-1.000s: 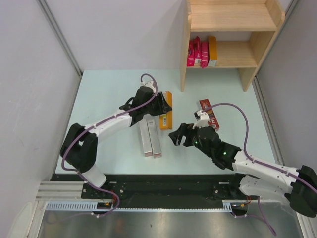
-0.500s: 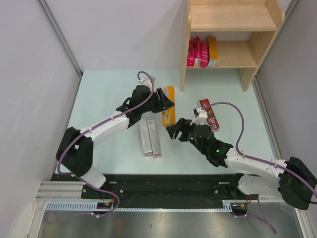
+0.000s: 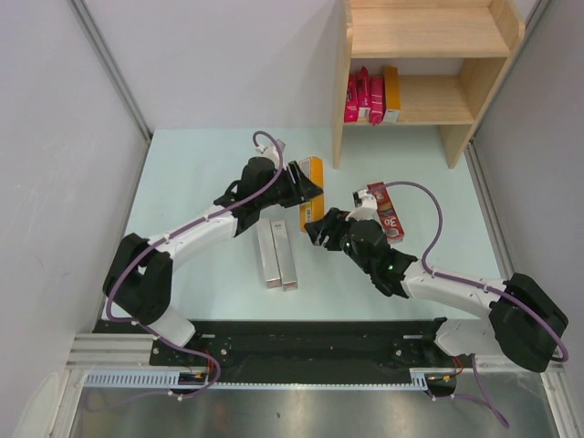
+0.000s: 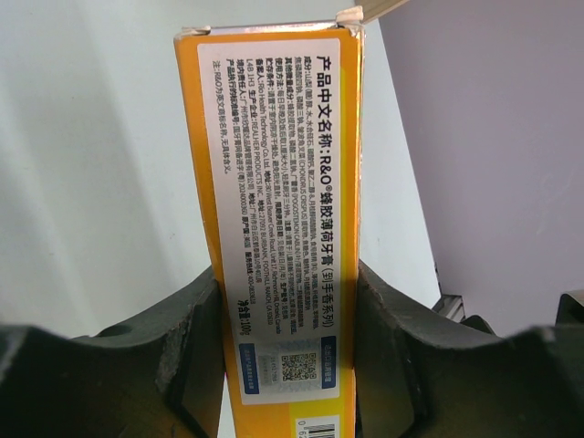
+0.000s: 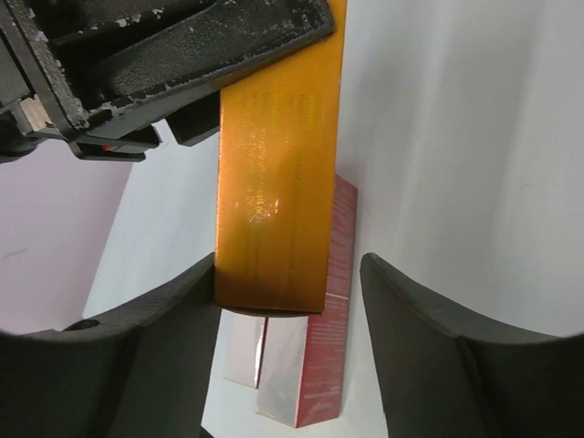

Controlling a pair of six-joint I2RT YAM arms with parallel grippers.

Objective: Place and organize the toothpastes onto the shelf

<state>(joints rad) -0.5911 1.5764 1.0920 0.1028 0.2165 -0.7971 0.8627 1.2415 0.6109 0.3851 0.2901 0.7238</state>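
Pale green table (image 3: 182, 173) between white walls (image 3: 228, 55), light wooden shelf (image 3: 429, 41) at the far right corner. Left gripper (image 3: 299, 187) clamped tight on the orange-yellow carton (image 4: 274, 182) from both long sides, holding it off the table near the shelf's left panel. Right gripper (image 5: 287, 274) parted astride that carton's lower end: one finger touching, the other just clear. Beneath, two silver-grey cartons (image 3: 276, 254) flat, side by side. Dark red carton (image 3: 384, 208) flat, off to the right. On the lower board, three pink cartons (image 3: 363, 96) and a gold-tan carton (image 3: 391, 93) upright.
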